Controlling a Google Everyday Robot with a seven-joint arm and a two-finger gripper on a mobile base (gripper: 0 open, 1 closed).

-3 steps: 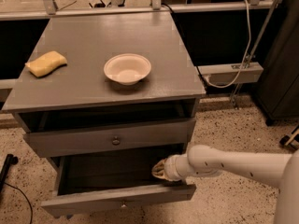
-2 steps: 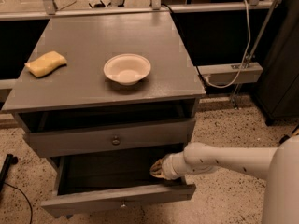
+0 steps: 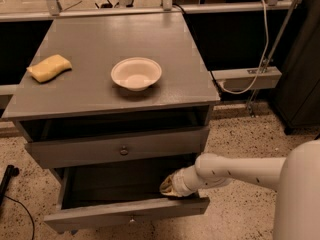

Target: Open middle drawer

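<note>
A speckled stone floor (image 3: 235,134) lies around a grey cabinet (image 3: 150,44) that stands before a dark wall with a metal rail. The gripper (image 3: 170,186) is low on the right side, at the end of the white arm (image 3: 240,170) that reaches in from the right edge. It sits inside the middle drawer (image 3: 100,215), just behind the upper edge of the front board and near its right end. The gripper is pressed together, and I cannot tell if it touches the board or only lies beside it. The middle drawer is pulled far out of the cabinet, its dark inside shows, and its small knob (image 3: 131,219) is at the centre of the front, well apart from the gripper. I judge that the opening is almost complete. To do the rest well, the pull should go straight along the drawer's line, toward the camera, because a pull at the right end may turn the drawer and make it jam. It should be slow and stop before the drawer leaves its runners. Just above the arm is the upper drawer (image 3: 75,153) with the bigger knob (image 3: 124,150), so any lift of the gripper needs care not to strike its underside. On the cabinet top rest a white bowl (image 3: 136,74) and a yellow sponge (image 3: 49,67), apart from each other. A sudden pull may shake them.
</note>
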